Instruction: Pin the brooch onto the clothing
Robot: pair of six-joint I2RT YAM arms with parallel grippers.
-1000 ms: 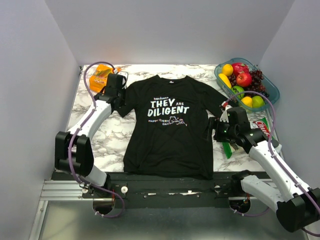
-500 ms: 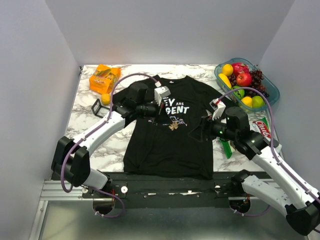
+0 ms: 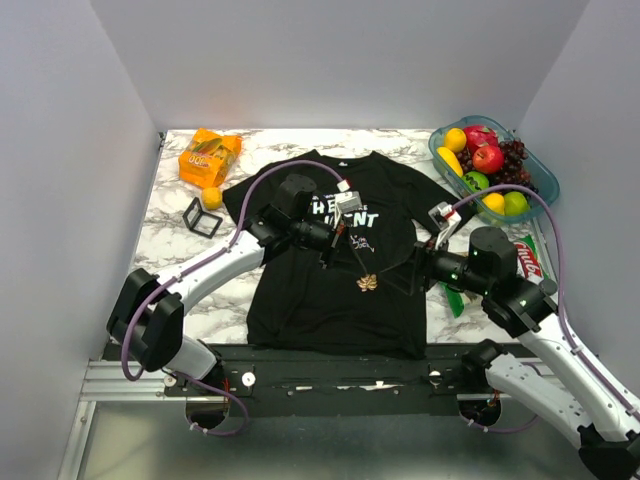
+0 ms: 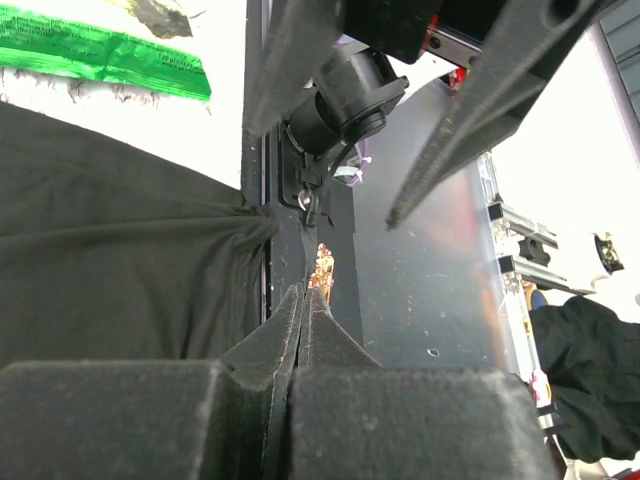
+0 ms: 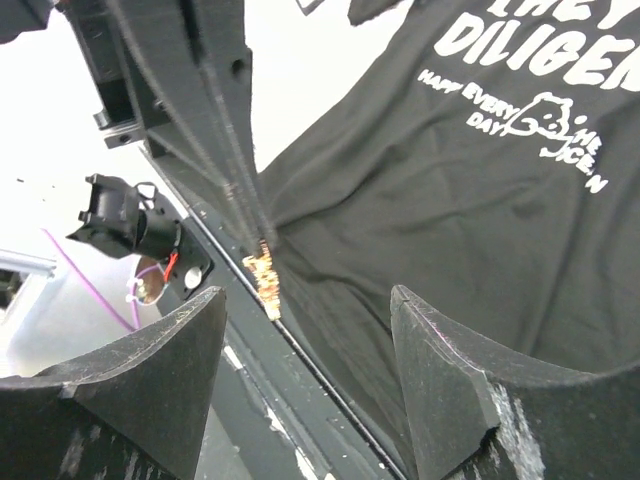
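Note:
The black T-shirt [image 3: 330,300] lies flat in the middle of the table, its white print partly covered by my left arm. My left gripper [image 3: 358,272] hovers over the shirt's middle, shut on the small gold-brown brooch [image 3: 367,284], which hangs from its fingertips. In the left wrist view the jaws [image 4: 303,295] are pressed together with the brooch [image 4: 322,270] just past the tips. My right gripper [image 3: 405,268] is open, just right of the brooch. In the right wrist view the brooch [image 5: 263,275] sits ahead of its open fingers [image 5: 305,300], with the shirt [image 5: 450,200] behind.
A bowl of fruit [image 3: 495,160] stands at the back right. An orange packet [image 3: 208,155], a small orange ball [image 3: 211,197] and a black wire cube [image 3: 203,216] are at the back left. A green packet [image 3: 455,298] and a red-white packet [image 3: 525,255] lie right of the shirt.
My left arm swung from the back left corner over the shirt, and the brooch in its tips has moved nearer the front. My right gripper has risen.

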